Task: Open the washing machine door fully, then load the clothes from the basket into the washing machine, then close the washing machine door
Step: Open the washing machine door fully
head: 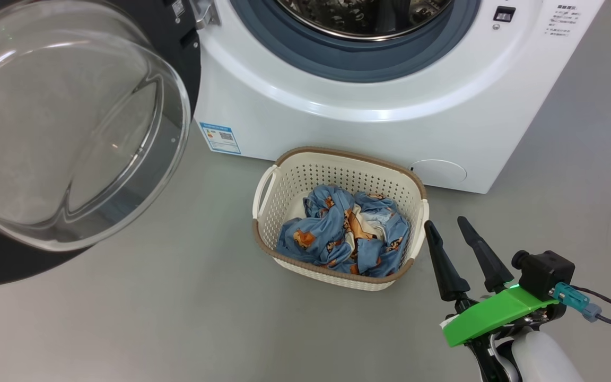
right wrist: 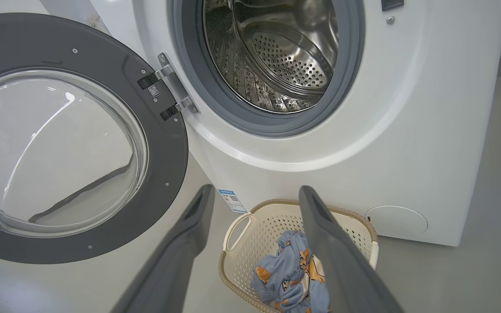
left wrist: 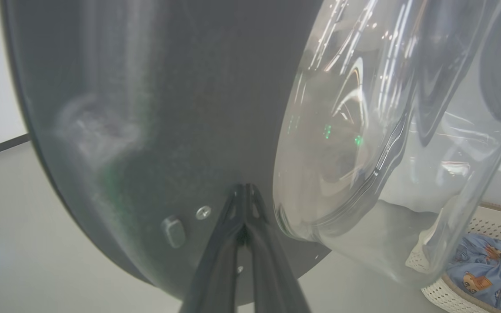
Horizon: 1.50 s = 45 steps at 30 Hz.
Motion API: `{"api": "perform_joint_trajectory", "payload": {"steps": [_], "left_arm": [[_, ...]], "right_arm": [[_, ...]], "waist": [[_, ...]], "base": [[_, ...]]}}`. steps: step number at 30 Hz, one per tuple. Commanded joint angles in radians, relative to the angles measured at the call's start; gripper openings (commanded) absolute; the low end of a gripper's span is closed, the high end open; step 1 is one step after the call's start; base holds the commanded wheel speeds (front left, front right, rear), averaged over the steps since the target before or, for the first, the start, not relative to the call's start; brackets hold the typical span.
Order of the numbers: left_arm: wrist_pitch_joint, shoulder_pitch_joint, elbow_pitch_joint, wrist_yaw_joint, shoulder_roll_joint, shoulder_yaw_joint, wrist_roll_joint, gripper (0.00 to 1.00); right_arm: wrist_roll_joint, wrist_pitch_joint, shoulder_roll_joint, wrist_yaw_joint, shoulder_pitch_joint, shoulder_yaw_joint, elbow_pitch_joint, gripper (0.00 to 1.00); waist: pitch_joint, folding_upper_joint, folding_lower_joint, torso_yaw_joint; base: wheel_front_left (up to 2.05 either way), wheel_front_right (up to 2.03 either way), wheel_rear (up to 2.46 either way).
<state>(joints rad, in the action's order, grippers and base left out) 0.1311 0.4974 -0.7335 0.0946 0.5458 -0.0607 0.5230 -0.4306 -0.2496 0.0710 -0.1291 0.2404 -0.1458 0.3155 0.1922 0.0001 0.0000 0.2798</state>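
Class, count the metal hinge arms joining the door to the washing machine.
2. The upper arm and the lower arm sit one above the other between the door and the machine. None looks hidden.

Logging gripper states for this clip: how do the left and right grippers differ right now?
The left gripper is shut, jaws together; the right gripper is open, jaws apart. The left one points at the door's dark inner face; the right one hovers beside the basket. Both hold nothing.

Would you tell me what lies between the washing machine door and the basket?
Bare floor separates the washing machine door and the basket, per the head view.
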Motion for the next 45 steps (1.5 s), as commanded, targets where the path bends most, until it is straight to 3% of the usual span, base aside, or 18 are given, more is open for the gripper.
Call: {"api": "perform_joint_trajectory", "payload": {"steps": [1,20,31,41,43,44,45], "left_arm": [[0.011,0.047,0.001,-0.001,0.078,0.037,-0.005,0.0],[0.089,0.128,-0.175,0.031,0.072,-0.03,0.009,0.0],[0.117,0.07,-0.127,0.034,0.05,-0.034,0.037,0.0],[0.128,-0.037,0.031,0.023,0.012,-0.027,0.049,0.0],[0.128,-0.065,0.083,0.011,0.0,-0.024,0.049,0.48],[0.129,-0.08,0.109,0.004,-0.006,-0.022,0.05,0.96],[0.129,-0.096,0.136,-0.004,-0.012,-0.02,0.051,1.0]], "right_arm": [[0.009,-0.012,-0.01,-0.002,0.023,-0.026,-0.02,1.0],[0.003,-0.012,-0.006,-0.002,0.01,-0.007,-0.02,1.0],[-0.004,-0.012,-0.004,-0.002,-0.006,0.004,-0.021,1.0],[-0.009,-0.012,0.012,-0.002,-0.021,0.009,-0.022,1.0],[-0.011,-0.012,0.016,-0.002,-0.024,0.007,-0.022,1.0],[-0.012,-0.012,0.018,-0.002,-0.026,0.007,-0.022,1.0],[-0.013,-0.012,0.021,-0.002,-0.028,0.006,-0.022,1.0]], "waist": [[-0.002,-0.0001,0.0,-0.003],[-0.031,-0.0001,0.0,-0.007],[-0.063,-0.0001,0.0,0.015],[-0.091,-0.0001,0.0,0.033],[-0.099,-0.0001,0.0,0.035],[-0.103,-0.0001,0.0,0.035],[-0.108,-0.0001,0.0,0.035]], "base": [[0.0,0.0,0.0],[0.0,0.0,0.0],[0.0,0.0,0.0],[0.0,0.0,0.0],[0.0,0.0,0.0],[0.0,0.0,0.0],[0.0,0.0,0.0]]}}
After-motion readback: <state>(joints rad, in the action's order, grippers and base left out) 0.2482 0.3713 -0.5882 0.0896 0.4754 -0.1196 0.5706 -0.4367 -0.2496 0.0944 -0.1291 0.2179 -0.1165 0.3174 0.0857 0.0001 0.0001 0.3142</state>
